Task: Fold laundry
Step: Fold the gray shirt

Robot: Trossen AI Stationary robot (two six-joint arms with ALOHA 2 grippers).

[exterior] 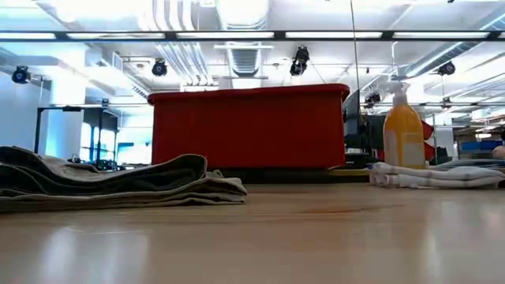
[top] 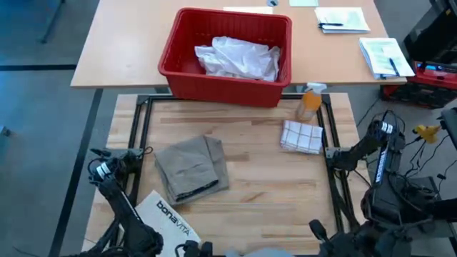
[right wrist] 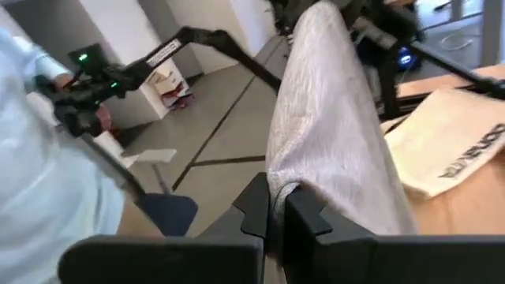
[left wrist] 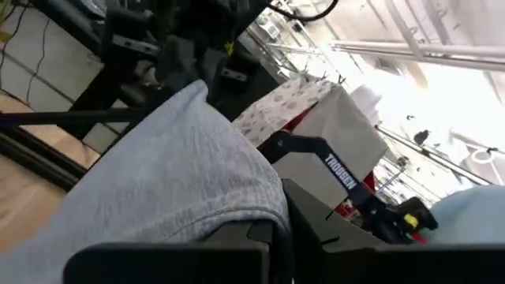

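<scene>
wrist views show a grey t-shirt point(left wrist: 173, 181) pinched by the left gripper point(left wrist: 276, 237) and right gripper point(right wrist: 276, 209) at the lower frame edge, where uneven pulling could slip it free.

Grey floor point(top: 43, 107), tan desk point(top: 136, 36), ceiling strip lights point(exterior: 331, 35) overhead.

Wooden table point(top: 250, 178): khaki piece point(top: 191, 168) folded left of centre, checked cloth point(top: 300, 136) well off to its right, orange bottle point(top: 310, 101) just behind that cloth, white bag point(top: 168, 214) near the khaki's front edge.
</scene>
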